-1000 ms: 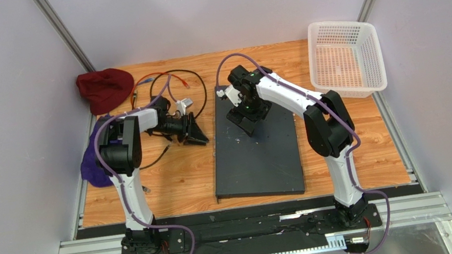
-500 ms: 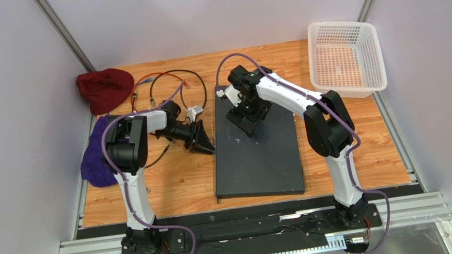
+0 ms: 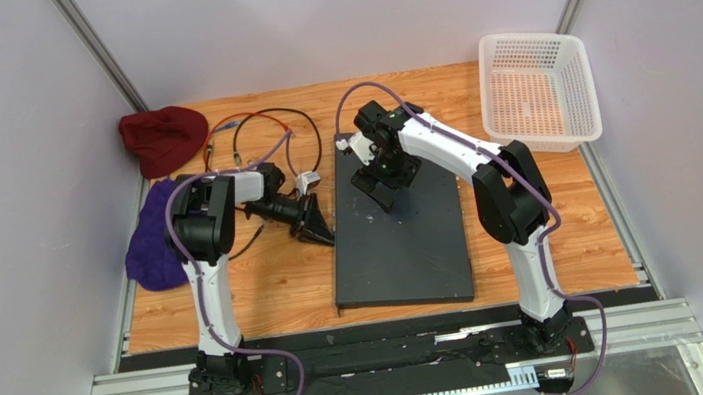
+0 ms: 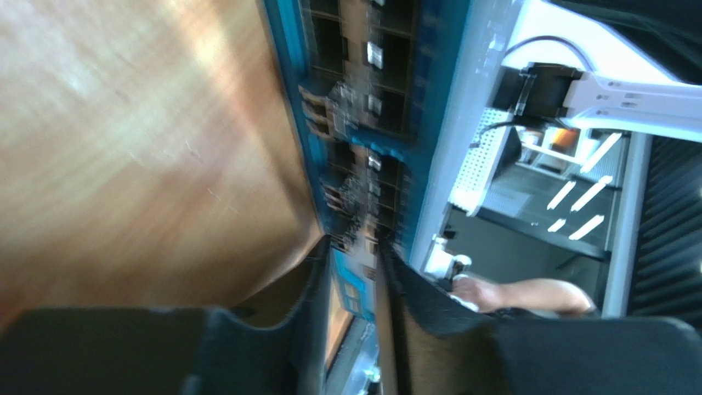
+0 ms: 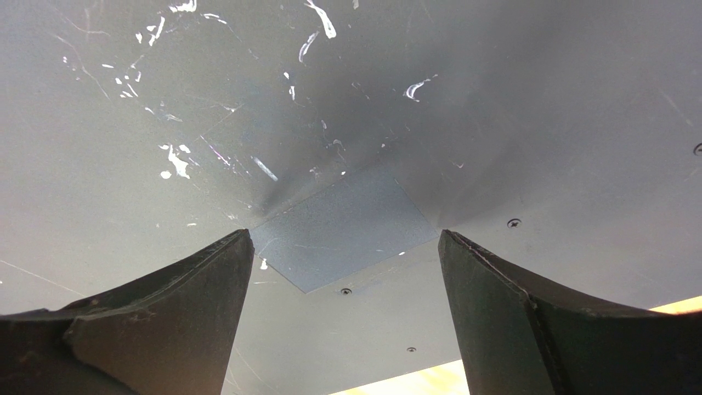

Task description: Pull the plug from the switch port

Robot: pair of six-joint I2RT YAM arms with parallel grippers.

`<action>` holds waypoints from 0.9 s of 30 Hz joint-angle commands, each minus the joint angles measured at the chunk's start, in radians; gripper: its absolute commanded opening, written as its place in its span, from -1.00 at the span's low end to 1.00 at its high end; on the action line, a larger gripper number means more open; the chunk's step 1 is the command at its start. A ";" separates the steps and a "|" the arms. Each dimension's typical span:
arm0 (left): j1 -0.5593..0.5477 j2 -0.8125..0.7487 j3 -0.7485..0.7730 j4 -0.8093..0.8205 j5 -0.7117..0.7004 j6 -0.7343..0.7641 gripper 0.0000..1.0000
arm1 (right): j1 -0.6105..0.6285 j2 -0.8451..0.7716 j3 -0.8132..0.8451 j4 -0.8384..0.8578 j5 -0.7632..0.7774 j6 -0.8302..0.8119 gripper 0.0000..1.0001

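Observation:
The switch (image 3: 399,243) is a large dark grey slab in the middle of the table. My left gripper (image 3: 318,227) lies low on the table against the switch's left edge. In the left wrist view the blue port face (image 4: 371,74) is blurred and close. My left gripper (image 4: 356,245) has a narrow gap, with its tips at the ports. I cannot pick out the plug in the blur. My right gripper (image 3: 381,189) rests open on the switch's far top. The right wrist view shows it (image 5: 344,234) open and empty over the scuffed lid (image 5: 346,99).
A white mesh basket (image 3: 535,89) stands at the back right. A red cloth (image 3: 162,137) and a purple cloth (image 3: 150,238) lie at the left. Looped red and black cables (image 3: 273,131) lie behind my left arm. Grey walls close in both sides.
My left gripper has slid right and nearer, from open table up to the switch's left edge. The right arm and the switch have not moved.

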 commanded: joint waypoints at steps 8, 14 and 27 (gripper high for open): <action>-0.097 0.070 0.039 -0.039 -0.080 0.066 -0.28 | 0.005 -0.008 0.063 0.005 -0.008 0.014 0.76; -0.087 0.006 -0.002 0.061 -0.144 0.013 -0.27 | 0.005 -0.019 0.046 0.007 -0.003 0.010 0.76; 0.002 -0.047 -0.021 0.017 -0.092 0.081 -1.00 | 0.005 -0.005 0.070 0.005 0.000 0.010 0.76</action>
